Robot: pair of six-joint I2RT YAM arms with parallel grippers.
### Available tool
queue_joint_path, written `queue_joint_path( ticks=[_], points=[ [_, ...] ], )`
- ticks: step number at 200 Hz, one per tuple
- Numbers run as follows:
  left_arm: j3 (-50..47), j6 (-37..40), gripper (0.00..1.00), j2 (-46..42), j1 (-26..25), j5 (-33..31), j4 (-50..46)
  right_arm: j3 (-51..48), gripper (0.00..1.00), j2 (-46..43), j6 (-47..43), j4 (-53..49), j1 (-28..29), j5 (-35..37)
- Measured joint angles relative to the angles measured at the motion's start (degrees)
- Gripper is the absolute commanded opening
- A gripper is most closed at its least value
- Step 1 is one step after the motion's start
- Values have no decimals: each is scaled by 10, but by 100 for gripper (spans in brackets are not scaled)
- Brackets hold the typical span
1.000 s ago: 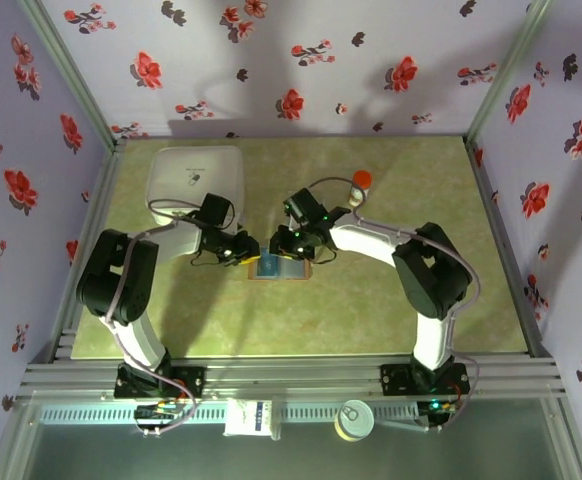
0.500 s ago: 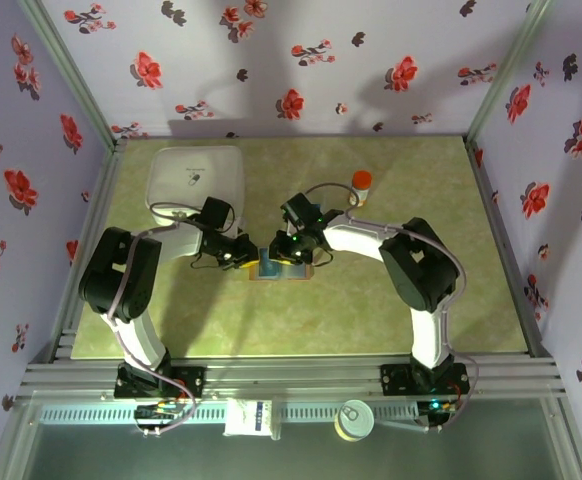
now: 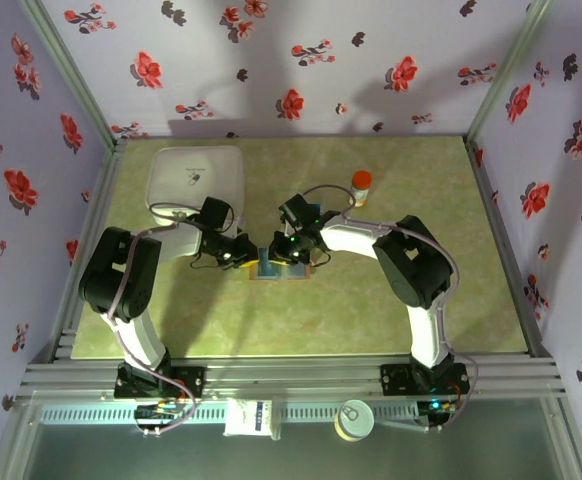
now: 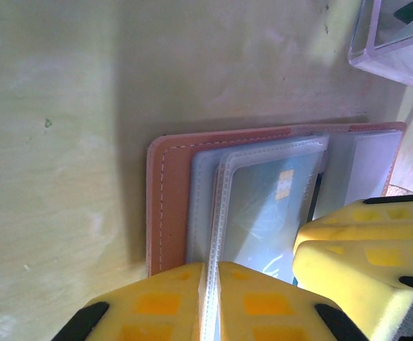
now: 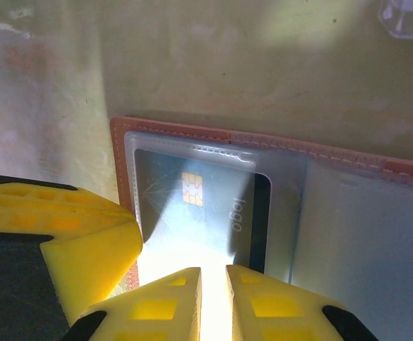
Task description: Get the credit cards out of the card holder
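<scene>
The card holder [image 3: 280,270] is seen lying open and flat on the worktop [image 3: 391,310], with both tools over it. The left tool [image 4: 211,278] is closed on the card holder at its left end: the thin edge of a clear inner pocket [image 4: 217,213] is pinched between the two yellow fingers, while the tan cover lies flat beneath. A teal credit card [image 5: 199,213], marked with a gold chip and the word "logo", is lodged inside a clear pocket of the card holder, not yet drawn out. The right tool [image 5: 213,280] is held at the near edge of that card with its jaws almost together. The narrow gap is washed out by glare, so it cannot be told whether the card is gripped. A white square container [image 3: 196,180] is set beyond the card holder to its left and an orange-capped bottle [image 3: 361,182] beyond it to its right, both well apart from it. A clear plastic tray [image 4: 391,39] is seen near one corner of the card holder.
</scene>
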Motion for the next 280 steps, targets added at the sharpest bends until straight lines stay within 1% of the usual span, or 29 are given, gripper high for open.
queue_joint_path(
  ticks=[18,47,140,212,246,280],
  points=[
    [0,0,13,0,0,0,0,0,24,0,0,0,0,0],
    [0,0,13,0,0,0,1,3,28,0,-1,-2,0,2],
    [0,0,13,2,0,4,3,7,30,-4,-16,-17,2,24],
    [0,0,12,2,0,4,3,6,36,-10,-20,-22,2,29],
    [0,0,11,2,0,4,1,-2,37,-19,-20,-20,2,31],
    [1,0,14,-5,0,4,-10,-20,37,-33,-19,-3,2,29]
  ],
)
